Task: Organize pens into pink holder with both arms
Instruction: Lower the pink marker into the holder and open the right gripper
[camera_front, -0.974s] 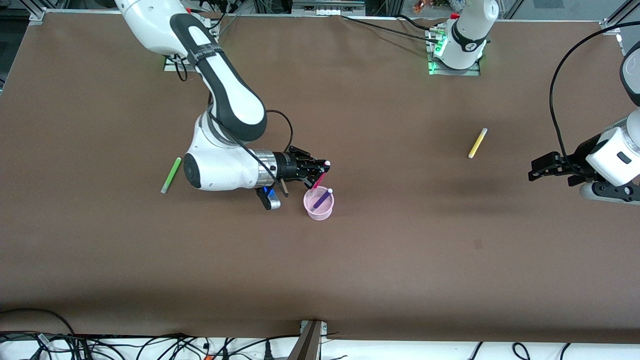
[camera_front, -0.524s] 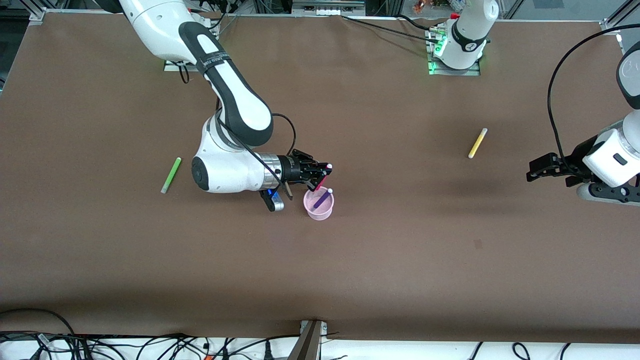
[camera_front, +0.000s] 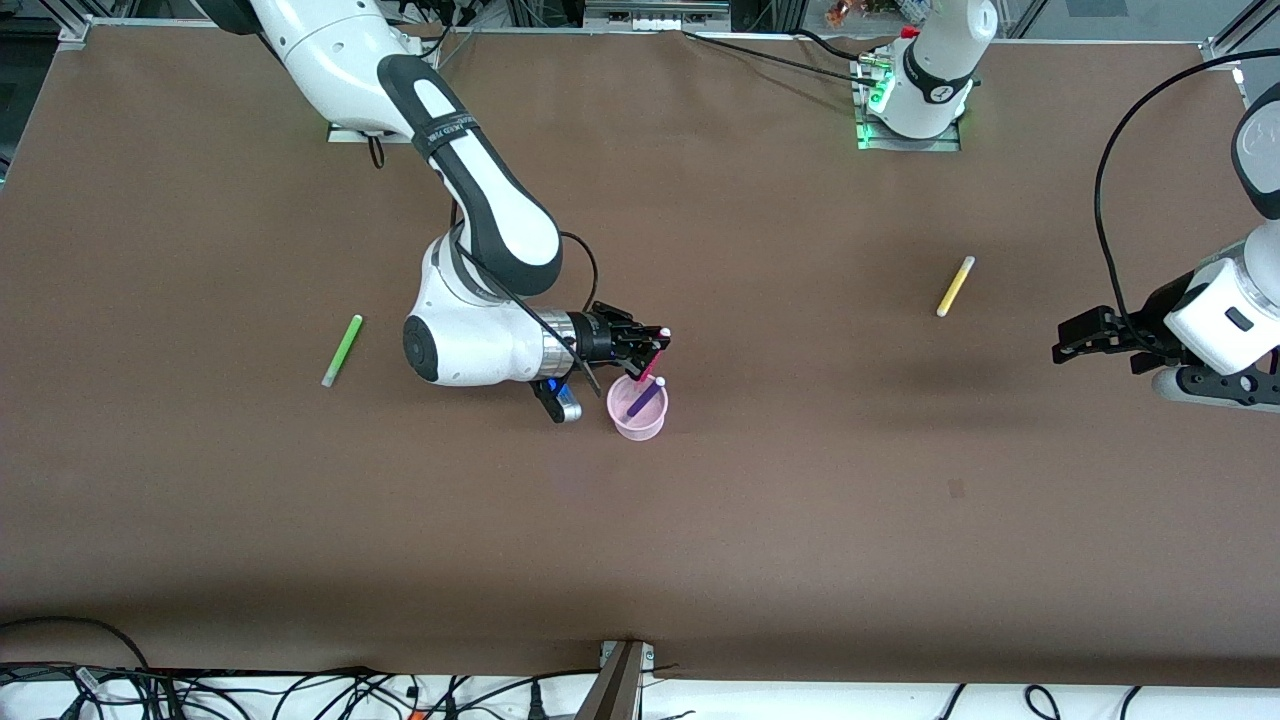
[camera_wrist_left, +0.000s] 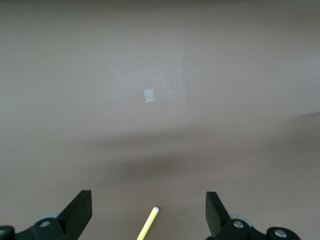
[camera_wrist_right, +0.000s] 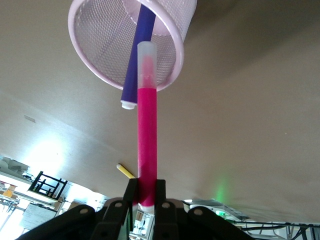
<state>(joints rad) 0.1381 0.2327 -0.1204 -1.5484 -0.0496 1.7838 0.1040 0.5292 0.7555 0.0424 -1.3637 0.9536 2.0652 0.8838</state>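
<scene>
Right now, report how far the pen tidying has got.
Done: the purple pen leans inside the pink cup. In hand: the right hand grips the pink pen over the cup's rim. Left: the green pen and yellow pen lie on the table; the left hand waits open.

Robotics lab: brown table, aluminium framing (cables everywhere).

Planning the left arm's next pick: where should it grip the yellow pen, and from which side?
Grip the yellow pen at mid-length, coming straight down, fingers closing across its slim width. It lies flat on the table, alone, running diagonally, so the wrist probably needs turning to square the fingers to its axis. The left gripper hangs open toward its arm's end; the right gripper holds the pink pen.
</scene>
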